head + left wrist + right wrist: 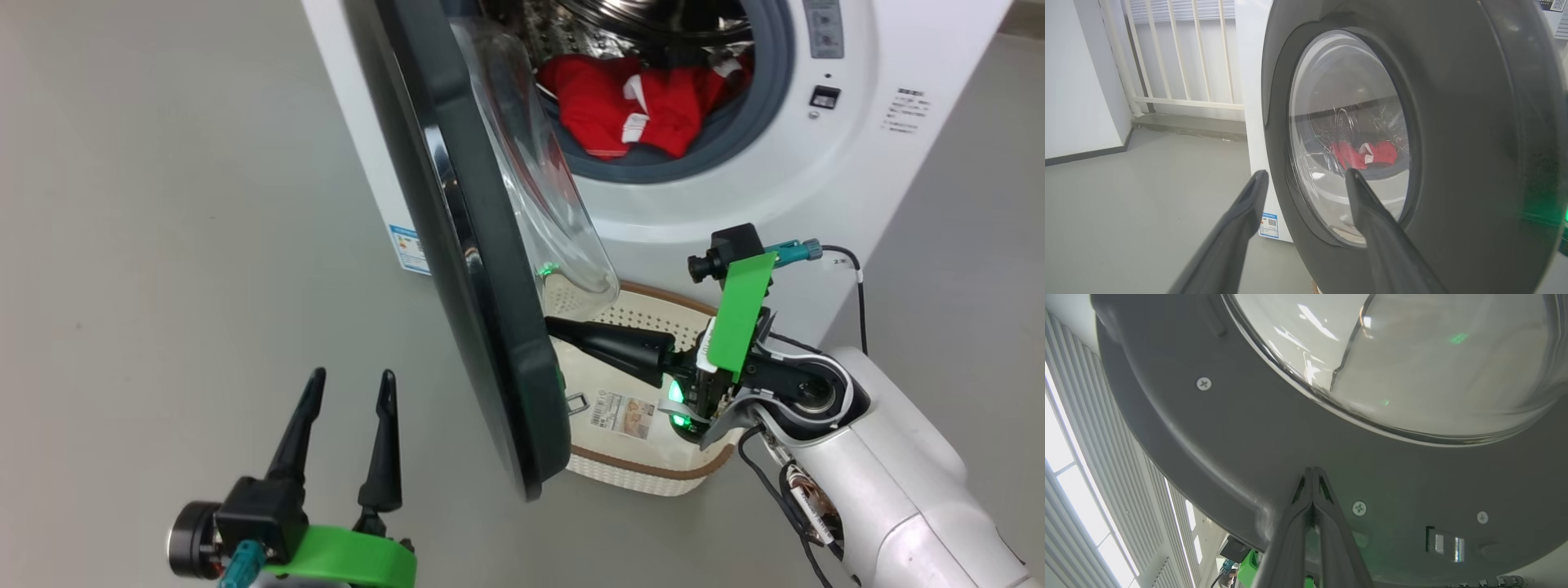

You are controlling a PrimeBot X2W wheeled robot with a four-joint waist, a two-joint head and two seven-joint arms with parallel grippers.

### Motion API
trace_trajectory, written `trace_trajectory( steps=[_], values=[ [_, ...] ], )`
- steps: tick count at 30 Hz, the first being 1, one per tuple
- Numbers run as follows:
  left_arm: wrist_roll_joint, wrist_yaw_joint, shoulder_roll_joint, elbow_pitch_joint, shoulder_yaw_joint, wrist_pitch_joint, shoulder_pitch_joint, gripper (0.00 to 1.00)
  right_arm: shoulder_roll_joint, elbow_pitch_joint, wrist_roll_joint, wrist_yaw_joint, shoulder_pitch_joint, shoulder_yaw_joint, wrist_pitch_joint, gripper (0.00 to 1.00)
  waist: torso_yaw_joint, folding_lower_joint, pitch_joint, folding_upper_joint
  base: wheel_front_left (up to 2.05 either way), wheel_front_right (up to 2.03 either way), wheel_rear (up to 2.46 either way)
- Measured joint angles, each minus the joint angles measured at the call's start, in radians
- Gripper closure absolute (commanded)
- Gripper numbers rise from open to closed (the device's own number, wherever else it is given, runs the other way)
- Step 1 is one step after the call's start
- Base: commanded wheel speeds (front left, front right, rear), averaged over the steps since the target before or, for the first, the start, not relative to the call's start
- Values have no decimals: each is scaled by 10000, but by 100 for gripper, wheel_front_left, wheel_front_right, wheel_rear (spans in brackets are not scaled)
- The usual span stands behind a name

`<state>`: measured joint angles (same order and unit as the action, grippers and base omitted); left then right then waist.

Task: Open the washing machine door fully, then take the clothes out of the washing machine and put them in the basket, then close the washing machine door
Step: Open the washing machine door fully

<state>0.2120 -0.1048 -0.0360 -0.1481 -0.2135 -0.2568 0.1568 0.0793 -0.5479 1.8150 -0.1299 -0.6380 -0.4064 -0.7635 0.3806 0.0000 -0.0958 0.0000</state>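
The big white front-loading washing machine [735, 204] stands on the grey floor [163, 245] at the far middle. Its large round black-rimmed, glass-bowled washing machine door [490, 327] juts from the left of the opening toward the near side. The bright red jersey clothes [645, 114] lie in the drum, beyond the door. The small cream perforated plastic basket [653, 474] sits on the floor just in front of the machine, right of the door. The dark two-fingered right pincer [551, 325] lies over the basket, tips touching the door's inner face. The dark two-fingered left pincer [352, 374] is near left, on the door's outer side, apart from it.
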Motion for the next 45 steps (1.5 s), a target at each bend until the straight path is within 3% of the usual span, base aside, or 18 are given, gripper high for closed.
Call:
trace_trajectory(
  steps=[14,25,26,27,28,29,35,45],
  values=[
    [23,178,-10,-128,-73,0,-204,0,-2,-86,84,0,0,-454,336,100,1091,0,173,0,0,0,0],
    [23,192,-40,-244,-27,2,-355,0,-48,-184,23,0,4,-700,830,100,1165,0,410,0,0,0,0],
    [23,194,-42,-251,-21,2,-355,0,-61,-184,-73,0,6,-702,959,93,1143,0,425,0,0,0,0],
    [23,240,-42,-253,-17,2,-355,0,-79,-190,-199,0,12,-694,1137,63,1122,0,443,0,0,0,0],
    [23,261,-42,-261,-15,2,-355,0,-111,-215,-305,0,31,-673,1338,20,1098,0,464,0,0,0,0],
    [23,263,-42,-270,-6,2,-356,0,-132,-236,-433,0,62,-662,1515,0,1069,0,486,0,0,0,0],
    [23,263,-113,-303,123,2,-382,0,8,-107,-1741,0,405,-727,2410,0,813,0,635,0,0,0,0],
    [98,247,-188,-255,249,2,-603,0,1231,894,-4750,0,836,-2207,4753,0,282,0,775,0,0,0,0]
  ],
)
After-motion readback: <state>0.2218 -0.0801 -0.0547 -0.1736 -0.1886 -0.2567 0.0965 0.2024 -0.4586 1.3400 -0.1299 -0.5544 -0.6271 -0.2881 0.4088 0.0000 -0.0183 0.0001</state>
